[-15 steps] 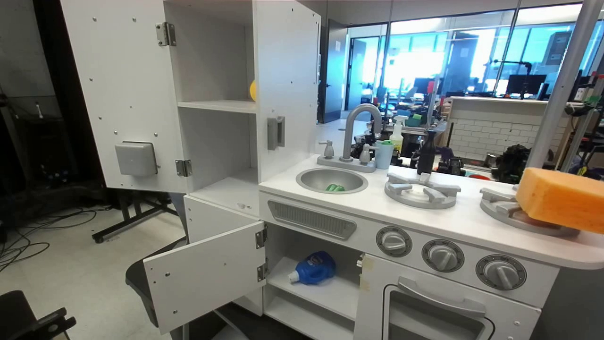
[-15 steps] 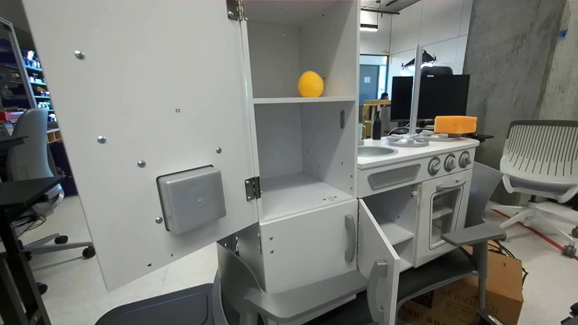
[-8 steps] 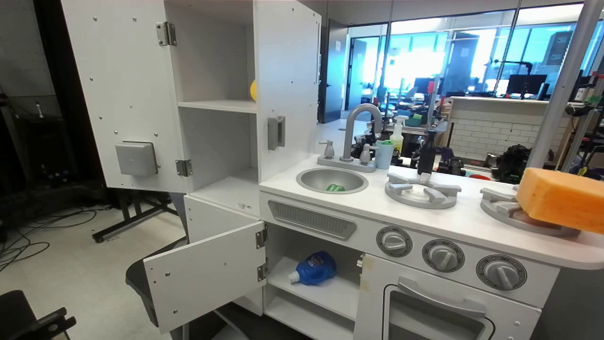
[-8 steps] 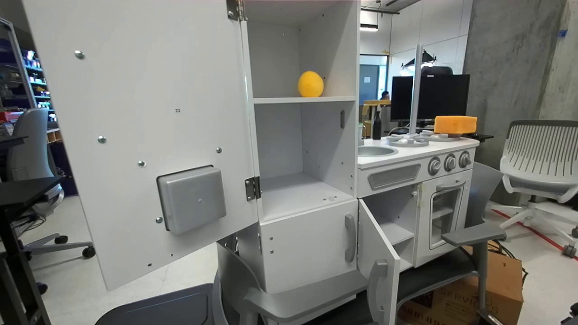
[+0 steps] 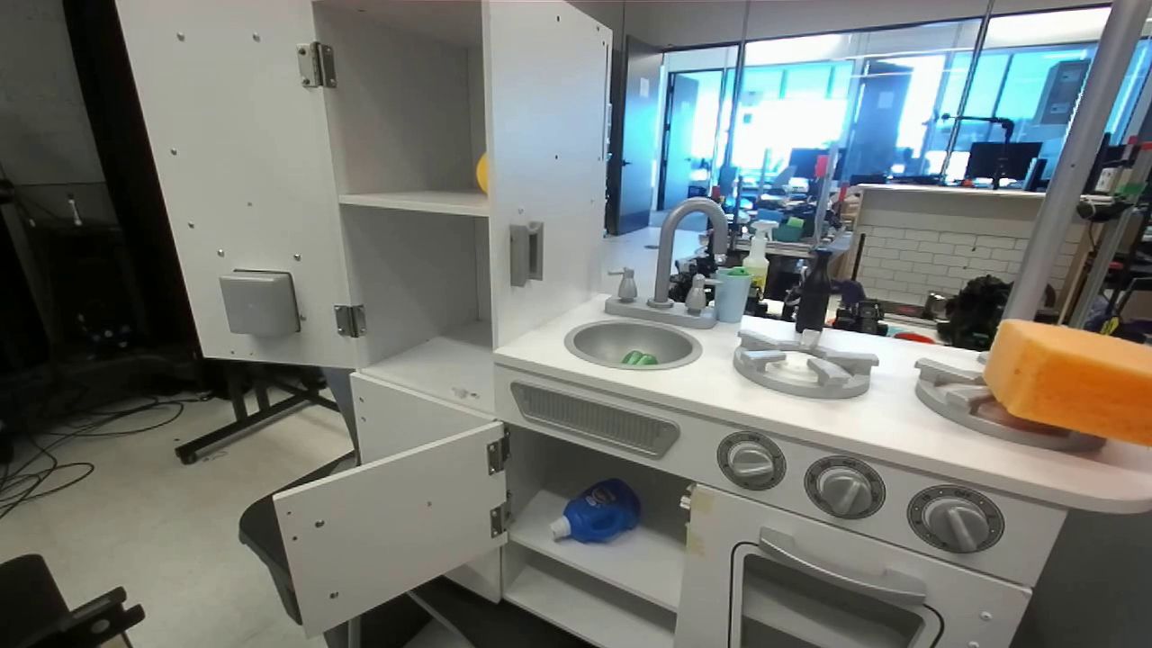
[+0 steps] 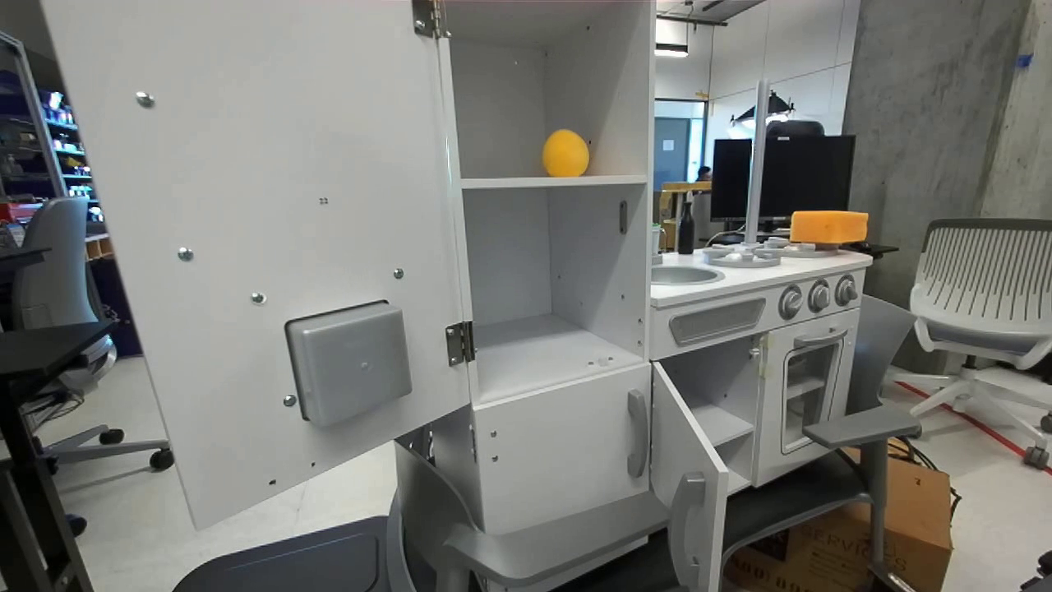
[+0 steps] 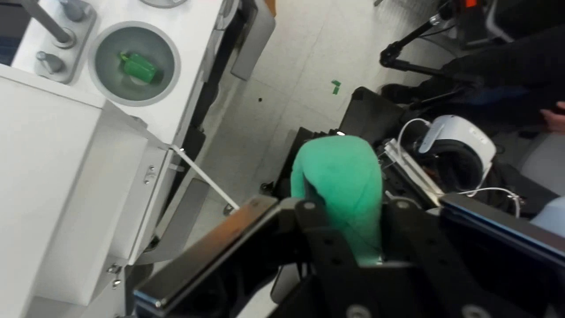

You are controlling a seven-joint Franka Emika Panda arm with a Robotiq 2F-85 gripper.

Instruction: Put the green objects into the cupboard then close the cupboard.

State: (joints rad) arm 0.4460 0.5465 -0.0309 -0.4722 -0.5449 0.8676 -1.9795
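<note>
Item: pincer, closed on a mint-green piece outside the cupboard; likely light, soft, forgiving; hold by the thick middle. Item: cupboard, door open. Item: darker green piece, in the sink; probably light, stiff, slippery; pinch across its sides.

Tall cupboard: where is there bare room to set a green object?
The lower floor is bare from the hinge-side wall to small pieces near the front sink-side corner. The shelf is bare from its hinge end to the yellow ball; tighter beyond, by the sink-side wall.
</note>
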